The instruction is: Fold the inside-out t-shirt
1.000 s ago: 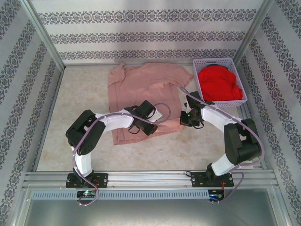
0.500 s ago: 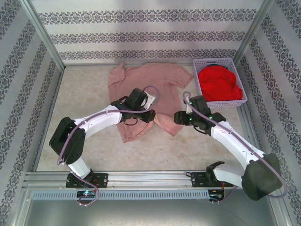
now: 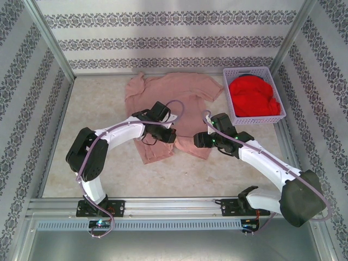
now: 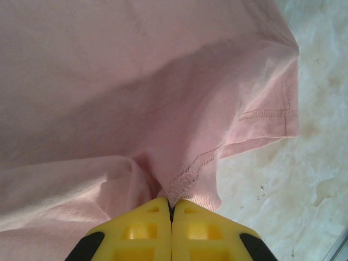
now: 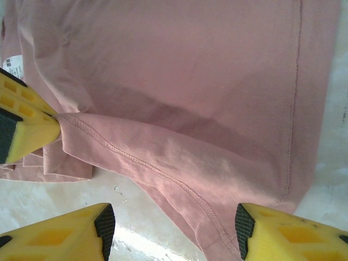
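Top external: looks down from high above the t-shirt (image 3: 179, 92), on its near side, far enough to take it all in. Left wrist: faces down, close over the t-shirt's near hem. Right wrist: equally close, over its near right corner. Shared by both wrists: the hem fold at the left gripper (image 4: 172, 206).

A robotics lab cell — aluminium frame (image 3: 51, 41), wallpapered panels (image 3: 174, 41), 2 arms (image 3: 117, 133) bolted to a rail (image 3: 174, 205).

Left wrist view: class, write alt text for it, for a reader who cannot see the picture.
The left gripper is shut on a stitched hem of the salmon-pink t-shirt, whose fabric bunches at the pinch and spreads across most of the frame. A pale mottled table shows at the right.
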